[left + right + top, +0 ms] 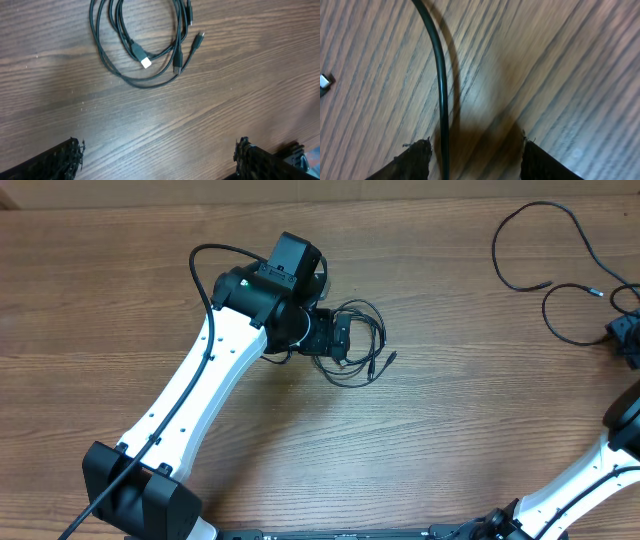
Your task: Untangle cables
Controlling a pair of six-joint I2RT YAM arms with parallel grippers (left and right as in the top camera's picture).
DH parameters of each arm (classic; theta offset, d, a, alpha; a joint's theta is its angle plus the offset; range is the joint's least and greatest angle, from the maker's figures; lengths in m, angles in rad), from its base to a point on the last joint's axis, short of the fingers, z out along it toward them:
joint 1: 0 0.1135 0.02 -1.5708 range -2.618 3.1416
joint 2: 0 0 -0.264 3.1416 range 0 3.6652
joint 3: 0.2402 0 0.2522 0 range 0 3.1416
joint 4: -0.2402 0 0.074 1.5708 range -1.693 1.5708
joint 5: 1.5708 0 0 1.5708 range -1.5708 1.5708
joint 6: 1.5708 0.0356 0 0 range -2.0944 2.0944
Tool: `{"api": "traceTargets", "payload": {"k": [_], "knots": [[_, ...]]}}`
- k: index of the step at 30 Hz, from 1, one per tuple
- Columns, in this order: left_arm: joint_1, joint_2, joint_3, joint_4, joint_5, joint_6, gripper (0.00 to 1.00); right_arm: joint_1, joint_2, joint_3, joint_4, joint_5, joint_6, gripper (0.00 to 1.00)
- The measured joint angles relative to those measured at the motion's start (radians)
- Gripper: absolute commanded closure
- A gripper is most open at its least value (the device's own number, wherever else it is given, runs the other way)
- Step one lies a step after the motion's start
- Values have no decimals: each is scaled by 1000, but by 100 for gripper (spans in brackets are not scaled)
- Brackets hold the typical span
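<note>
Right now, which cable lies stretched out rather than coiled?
The long cable near the right claw; the other cables sit looped together by the left claw.

Bright even light, soft shadows. Right wrist view blurred, dark shadow on counter (570, 75) toward 6 o'clock; others sharp.

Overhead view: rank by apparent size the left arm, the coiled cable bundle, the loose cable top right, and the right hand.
1. left arm
2. loose cable, sprawled wide
3. coiled cable bundle
4. right hand, cut off by the frame edge, so its place against the bundle is unsure
</note>
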Motion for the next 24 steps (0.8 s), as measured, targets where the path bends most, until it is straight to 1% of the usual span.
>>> {"api": "traceTargets", "payload": {"k": [2,4,7,15,24], "knots": [[0,0,0,10,0,0,0,1,0,-6,8,-8,0,49],[0,0,0,13,0,0,0,5,0,-8,24,-13,2,56],[0,0,0,13,0,0,0,9,0,-8,33,-20,4,61],[0,0,0,13,0,0,0,13,0,-8,48,-27,3,66],[0,0,0,13,0,0,0,17,0,-8,51,-27,4,68]]}}
